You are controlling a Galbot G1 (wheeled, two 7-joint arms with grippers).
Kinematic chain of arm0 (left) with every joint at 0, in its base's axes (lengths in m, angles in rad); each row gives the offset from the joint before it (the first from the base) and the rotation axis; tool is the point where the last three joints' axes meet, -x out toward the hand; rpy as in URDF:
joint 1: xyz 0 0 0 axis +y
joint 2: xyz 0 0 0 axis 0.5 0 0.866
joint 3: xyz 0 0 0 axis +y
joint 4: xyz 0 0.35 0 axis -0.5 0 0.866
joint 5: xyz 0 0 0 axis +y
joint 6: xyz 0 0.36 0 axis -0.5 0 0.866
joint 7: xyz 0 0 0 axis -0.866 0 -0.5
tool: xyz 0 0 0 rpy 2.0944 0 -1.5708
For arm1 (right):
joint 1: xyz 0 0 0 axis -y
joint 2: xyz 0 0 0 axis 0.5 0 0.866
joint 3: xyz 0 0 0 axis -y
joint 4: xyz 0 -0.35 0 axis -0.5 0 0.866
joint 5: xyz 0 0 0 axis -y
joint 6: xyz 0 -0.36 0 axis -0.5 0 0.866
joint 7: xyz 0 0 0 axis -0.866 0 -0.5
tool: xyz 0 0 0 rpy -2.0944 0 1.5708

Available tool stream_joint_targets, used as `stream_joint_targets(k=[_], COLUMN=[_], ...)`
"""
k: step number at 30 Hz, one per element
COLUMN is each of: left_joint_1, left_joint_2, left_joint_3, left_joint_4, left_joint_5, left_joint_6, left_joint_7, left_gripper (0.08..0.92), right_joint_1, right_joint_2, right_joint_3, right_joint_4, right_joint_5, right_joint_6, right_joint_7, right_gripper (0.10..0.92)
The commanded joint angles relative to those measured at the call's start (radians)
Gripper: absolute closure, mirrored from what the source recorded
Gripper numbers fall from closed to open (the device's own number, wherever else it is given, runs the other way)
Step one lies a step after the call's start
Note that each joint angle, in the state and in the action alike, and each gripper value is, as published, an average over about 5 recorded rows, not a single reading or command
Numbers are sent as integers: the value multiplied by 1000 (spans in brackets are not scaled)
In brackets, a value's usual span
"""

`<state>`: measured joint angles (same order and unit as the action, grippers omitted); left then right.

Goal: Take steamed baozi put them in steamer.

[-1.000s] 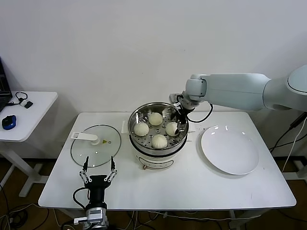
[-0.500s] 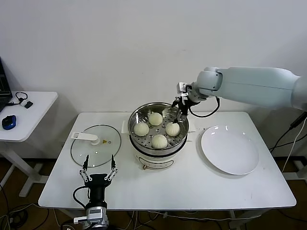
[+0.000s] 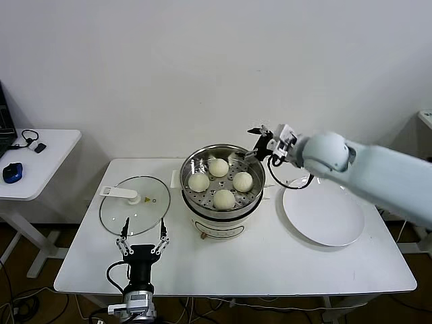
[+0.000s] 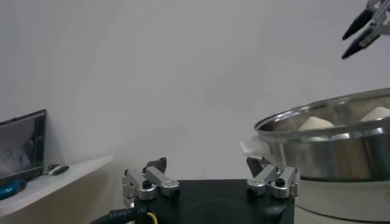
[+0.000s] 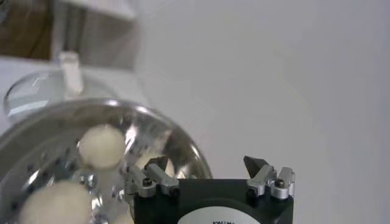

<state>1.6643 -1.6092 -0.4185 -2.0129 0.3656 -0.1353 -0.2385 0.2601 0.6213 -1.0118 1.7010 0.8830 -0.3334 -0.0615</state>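
Left gripper (image 3: 142, 241) is raised over the table's near edge, just in front of the glass lid (image 3: 135, 204), fingers spread apart and holding nothing; in the left wrist view the same gripper (image 4: 210, 181) shows both fingertips well separated with only air between them. On the far left stands a small side table (image 3: 40, 162) carrying a blue mouse (image 3: 12, 171) and a dark cable. The glass lid with its white handle lies flat on the main table (image 3: 236, 270), left of the steamer and apart from it.

At the table's middle stands the steamer (image 3: 223, 202), a shiny steel pot on a cream base. Four steamed baozi (image 3: 224, 198) rest on its perforated floor: one toward the back, one on the left, one on the right, one nearest the front. They sit close together, and none is touched by either gripper.

Right gripper (image 3: 259, 143) hangs above the steamer's far right rim, clear of the pot, fingers parted and empty. In the right wrist view this gripper (image 5: 207, 176) shows its two fingertips standing wide apart, with the pot and its buns beyond. Right of the steamer, a round white plate (image 3: 324, 210) lies on the table, under the right arm.
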Motion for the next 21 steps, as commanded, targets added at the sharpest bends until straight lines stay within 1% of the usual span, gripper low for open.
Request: stream_joint_targets(k=[1,5,9,17,21], left_joint_1=[-6,-8,-6,1,3], left_joint_2=[-49,-49,-49,-49,-49], left_joint_3=[2,9,12,14,14], left_joint_4=[9,19,29,37,38], left_joint_5=[21,35,45,56,54], left_joint_6=[-3,-13,-29,-50,-63], left_joint_7=[1,2,3,10,12], left_gripper=[177,177,177,177,177], right_joint_1=[-1219,-1475,-1612,-1790,-1848], right_joint_2=[-104,74,278,662,782], right_joint_3=[1235,1499,1631,1675,1634], right_joint_4=[366,371,371,360,355], right_joint_5=[-277,-438,-537,-724,-757], right_joint_6=[204,315,414,612,691], right_joint_7=[355,319,279,248,233], right_gripper=[203,203,203,203,203])
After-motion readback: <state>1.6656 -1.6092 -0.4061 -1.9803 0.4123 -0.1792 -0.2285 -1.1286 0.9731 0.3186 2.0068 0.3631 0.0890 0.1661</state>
